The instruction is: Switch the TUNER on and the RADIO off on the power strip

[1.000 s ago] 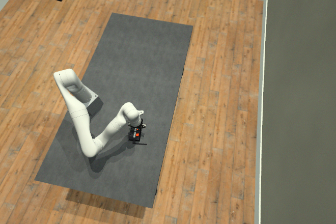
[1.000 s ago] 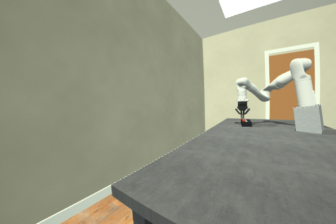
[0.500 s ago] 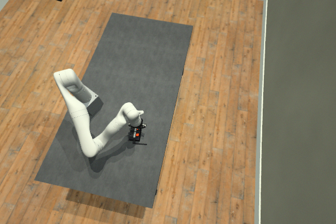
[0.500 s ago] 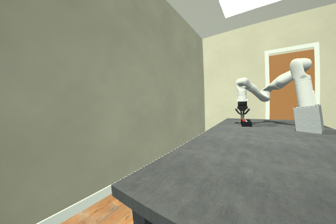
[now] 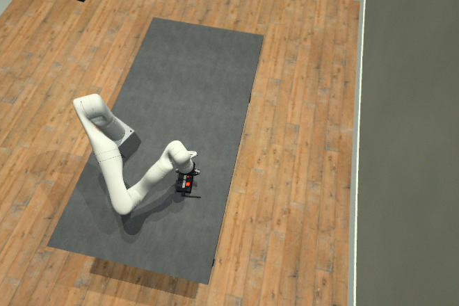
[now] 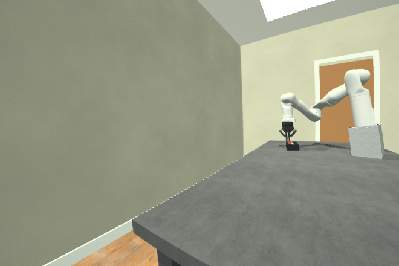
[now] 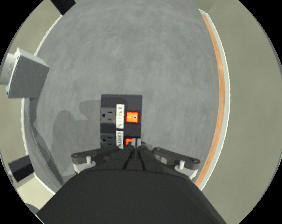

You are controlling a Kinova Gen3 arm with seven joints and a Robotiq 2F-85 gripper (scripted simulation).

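Note:
A small black power strip [image 5: 185, 183] lies flat on the grey table, with a short black cable [image 5: 190, 196] at its near end. In the wrist view the power strip [image 7: 121, 121] shows white labels beside its switches, too small to read. Two switches glow orange there, one [image 7: 132, 117] further out and one [image 7: 128, 143] right at my fingertips. My gripper [image 7: 136, 143] is shut with nothing in it and points straight down over the strip, away from its cable end. In the exterior view the gripper [image 6: 288, 139] stands just above the strip [image 6: 292, 145]; I cannot tell whether it touches.
The arm's grey pedestal [image 6: 365, 141] stands on the table beside the strip. The table's long edge [image 5: 237, 151] runs a short way to the right of the strip. A wall and a door [image 6: 344, 100] lie beyond the table.

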